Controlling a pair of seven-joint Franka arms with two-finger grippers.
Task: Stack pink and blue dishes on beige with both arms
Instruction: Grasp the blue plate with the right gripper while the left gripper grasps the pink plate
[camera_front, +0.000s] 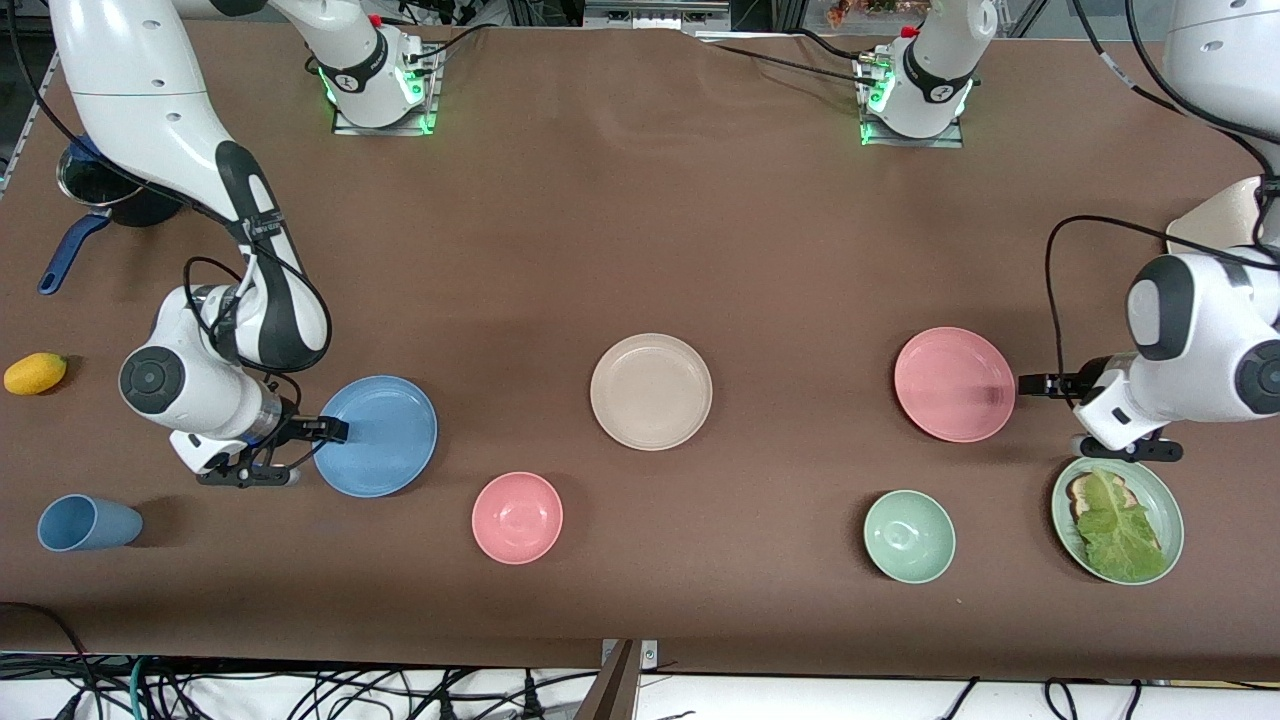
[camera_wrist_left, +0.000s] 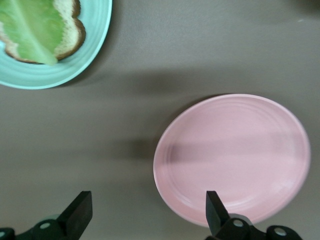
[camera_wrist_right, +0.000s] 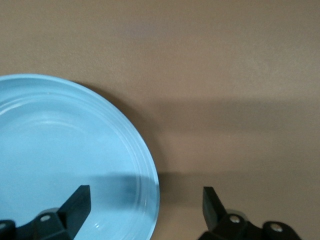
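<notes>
Two arms are bent low over the table (camera_front: 640, 230), each wrist turned so its fingers point about straight down. At the right arm's end, the right gripper (camera_front: 335, 431) sits at the rim of the blue plate (camera_front: 378, 436), its fingers spread wide; the right wrist view shows what the front view hides, one finger (camera_wrist_right: 75, 202) over the blue plate's rim and the other over bare cloth beside it, nothing pinched between them. The blue plate itself is flat and shallow, sky blue, with faint rings inside a low rim. In the middle lies the beige plate (camera_front: 651, 391), cream-coloured, round, bare on top, well apart from both grippers. On toward the left arm's end, the pink plate (camera_front: 954, 384) rests flat, salmon with a low rim, and the left gripper (camera_front: 1030, 384) is right at its edge. The left wrist view shows its fingers wide apart, one (camera_wrist_left: 214, 207) over the pink plate's rim, the other over the table, and a green plate (camera_wrist_left: 75, 60) with bread and lettuce close by.
</notes>
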